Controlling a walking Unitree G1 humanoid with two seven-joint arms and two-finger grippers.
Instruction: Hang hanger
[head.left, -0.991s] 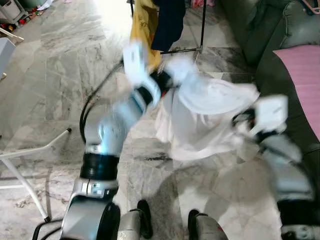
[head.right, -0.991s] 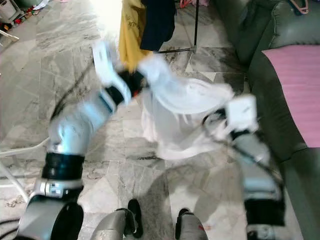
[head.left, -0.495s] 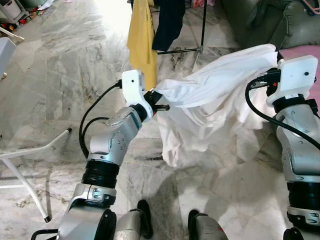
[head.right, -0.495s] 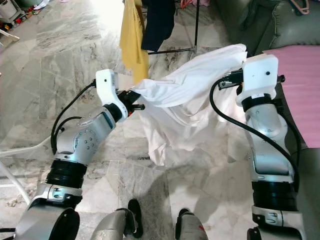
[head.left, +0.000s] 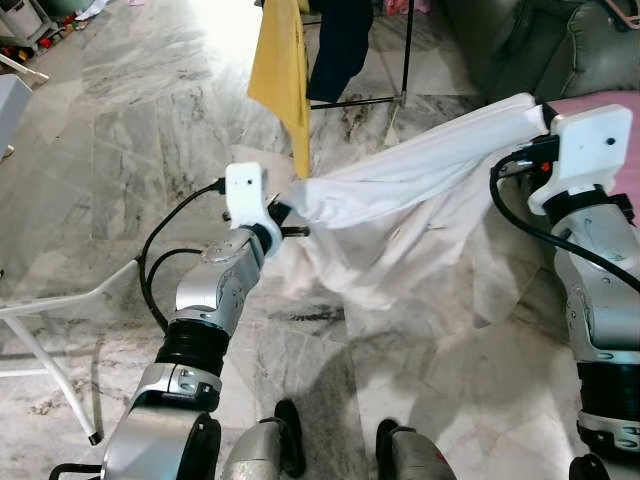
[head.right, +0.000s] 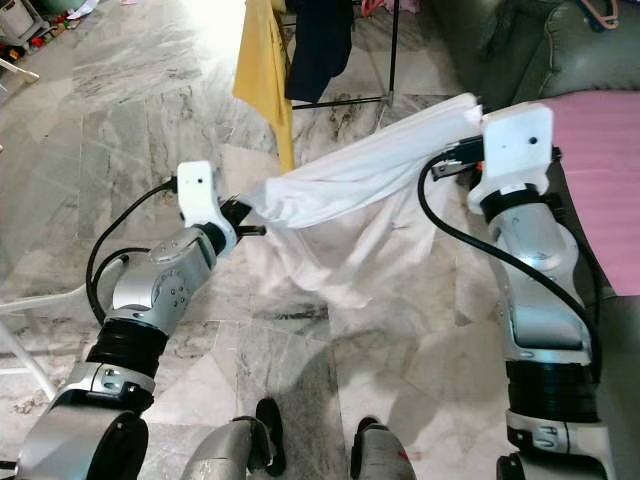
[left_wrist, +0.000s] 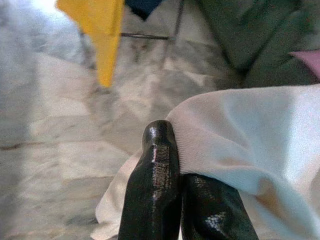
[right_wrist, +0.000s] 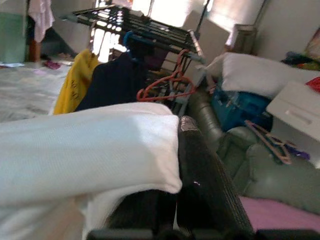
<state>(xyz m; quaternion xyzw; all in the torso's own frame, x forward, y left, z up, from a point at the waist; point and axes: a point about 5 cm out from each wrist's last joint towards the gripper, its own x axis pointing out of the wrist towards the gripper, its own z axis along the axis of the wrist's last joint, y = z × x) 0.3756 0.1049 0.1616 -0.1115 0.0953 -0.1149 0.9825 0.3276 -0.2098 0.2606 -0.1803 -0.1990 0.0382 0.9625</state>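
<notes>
A white garment (head.left: 400, 200) is stretched taut in the air between my two grippers, its loose lower part sagging toward the marble floor. My left gripper (head.left: 290, 208) is shut on one end of it, its fingers (left_wrist: 160, 185) pinching the cloth. My right gripper (head.left: 535, 140) is shut on the other end, higher up near the sofa, with the cloth draped over its finger (right_wrist: 200, 185). Beyond them a drying rack (right_wrist: 135, 25) carries a yellow garment (head.left: 282, 60), a dark blue garment (head.left: 340, 45) and an orange hanger (right_wrist: 165, 87).
A green sofa (head.left: 570, 50) with a pink cover (head.left: 605, 115) runs along the right. The leg of a white rack (head.left: 60, 310) lies on the floor at the left. Clutter sits at the far left corner (head.left: 25, 30). Hangers (right_wrist: 272, 140) lie on the sofa.
The arms have pulled apart: my left gripper moved left and down, so the white garment went from bunched and hanging to drawn taut between the grippers.
</notes>
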